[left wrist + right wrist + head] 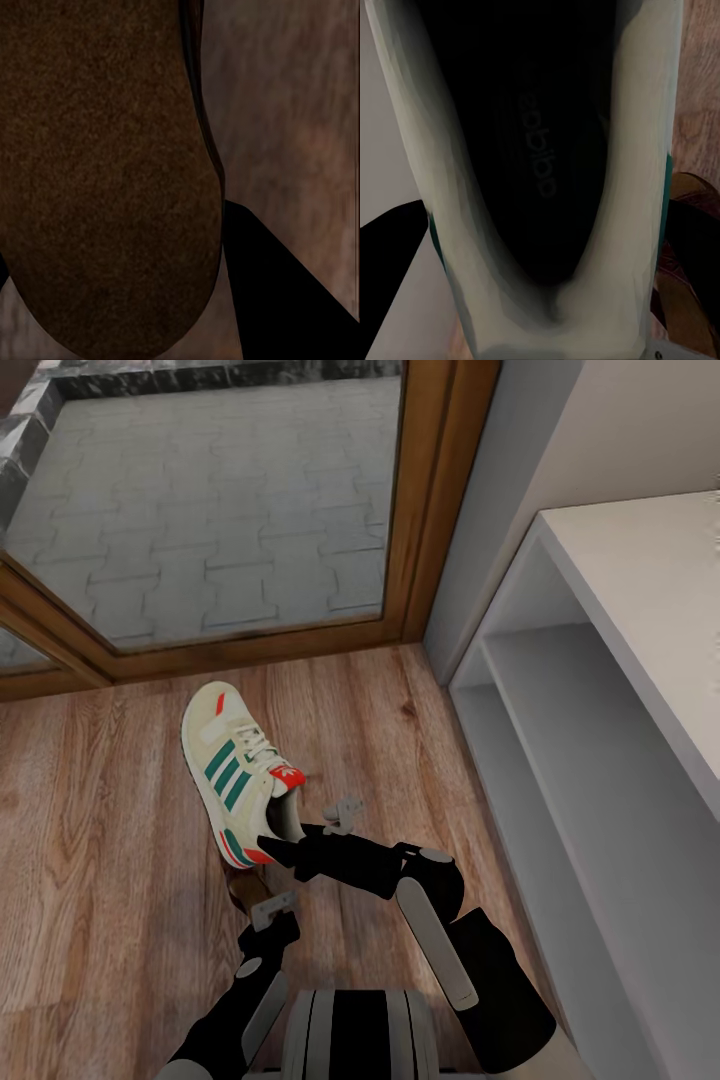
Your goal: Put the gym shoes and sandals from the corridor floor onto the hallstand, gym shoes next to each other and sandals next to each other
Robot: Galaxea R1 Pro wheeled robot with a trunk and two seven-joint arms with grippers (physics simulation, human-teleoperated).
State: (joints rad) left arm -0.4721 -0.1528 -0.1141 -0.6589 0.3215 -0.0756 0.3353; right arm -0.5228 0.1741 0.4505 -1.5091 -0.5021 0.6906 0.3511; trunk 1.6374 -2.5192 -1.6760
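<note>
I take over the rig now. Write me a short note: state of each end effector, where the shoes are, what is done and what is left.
Right end effector: at the heel opening of a gym shoe, seemingly gripping it; shoe is tilted above the floor.
Left end effector: low, at a brown sandal; the left wrist view shows its sole close up. Grip unclear.
Hallstand stands to the right; its visible shelves hold no shoes.
Done: nothing placed yet.
Left: put this shoe and sandal on the rack, then find the other two.

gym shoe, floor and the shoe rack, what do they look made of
The gym shoe looks like smooth cream leather or synthetic, with green stripes and woven-looking white laces. The corridor floor reads as wood or laminate planks: brown grain, plank seams, a slight sheen. The shoe rack looks like matte pale grey painted board, flat and grainless.
</note>
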